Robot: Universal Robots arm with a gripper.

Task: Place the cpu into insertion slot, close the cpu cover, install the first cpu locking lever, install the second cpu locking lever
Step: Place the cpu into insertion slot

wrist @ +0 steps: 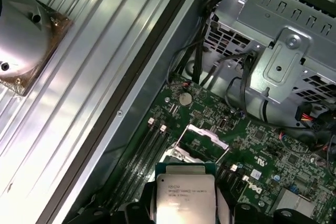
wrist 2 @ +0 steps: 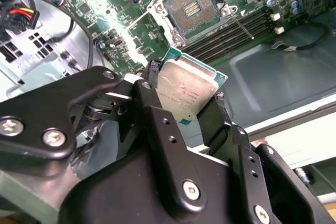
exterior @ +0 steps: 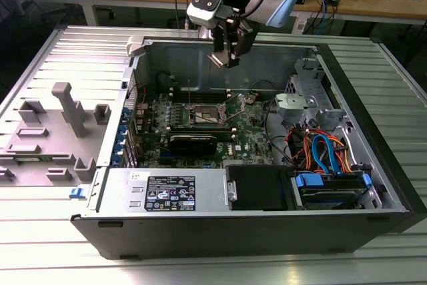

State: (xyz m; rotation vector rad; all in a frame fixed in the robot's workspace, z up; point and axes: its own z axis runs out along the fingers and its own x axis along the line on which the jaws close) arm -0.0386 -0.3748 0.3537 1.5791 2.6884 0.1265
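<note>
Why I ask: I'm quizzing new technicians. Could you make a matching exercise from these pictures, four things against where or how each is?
Things
1. cpu
2. insertion slot
3. blue cables
4. grey plastic stand

States
A. empty, dark centre exposed
B. outside the case, at the exterior view's left
C. clamped in the gripper
D. inside the case, at the exterior view's right

Pairs: 1-C, 2-A, 3-D, 4-B
</note>
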